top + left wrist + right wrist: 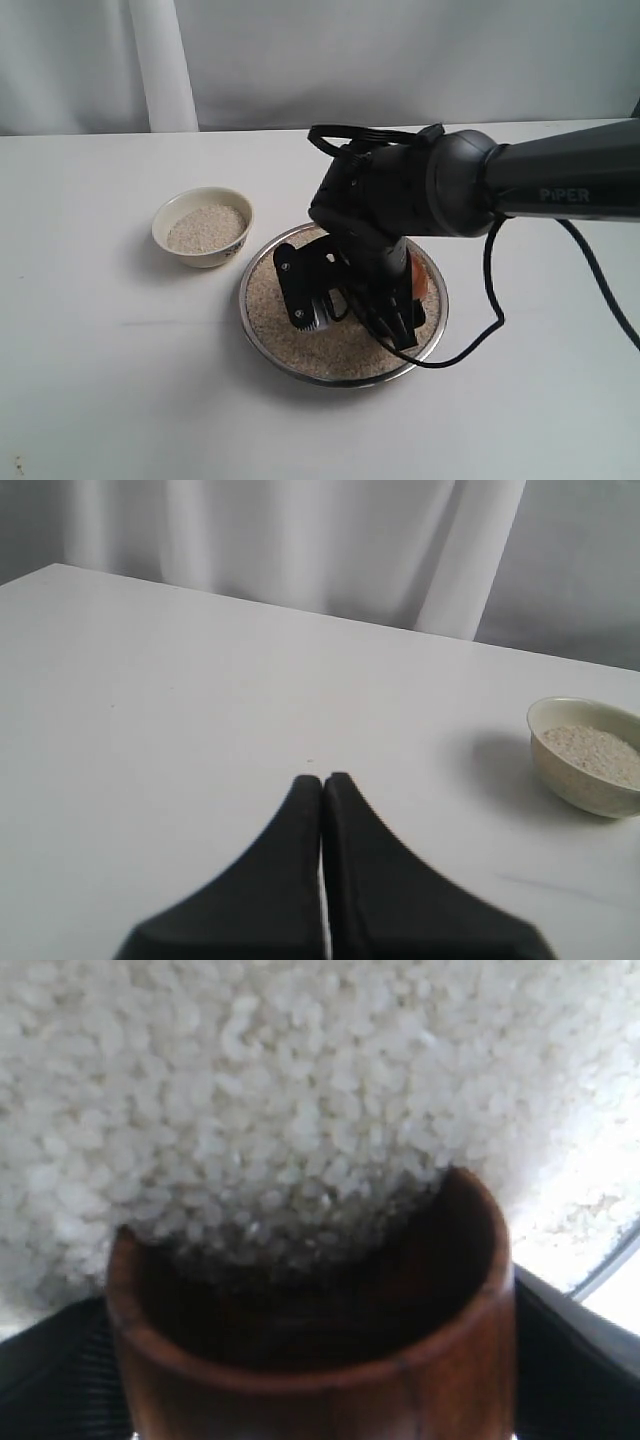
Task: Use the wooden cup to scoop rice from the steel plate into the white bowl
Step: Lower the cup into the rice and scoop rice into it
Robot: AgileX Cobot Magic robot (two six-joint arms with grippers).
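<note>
The right fingers (575, 1335) are spread wide around the cup (320, 1385), one dark pad on each side of its wooden wall, clamping it and not standing empty. The cup is tipped on its side with its mouth pushed into the rice (250, 1090), and grains bank against the rim and spill just inside the dark interior; that tilt looks chosen so the rim can plough under the heap instead of pressing flat on it. From outside, the right arm (450, 185) bends steeply down over the plate (300, 370), hiding most of the cup, of which only a reddish sliver shows at the far right of the rice bed. The bowl (210, 256) sits on the tabletop (100, 380) just beside the plate on its left, already holding rice, and near enough that a loaded cup would probably need only a short carry. The left fingers (290, 880) are pressed together with nothing between them, hanging over bare tabletop well apart from the bowl, likely parked out of the way. The scooping step seems under way, the cup not yet full.
</note>
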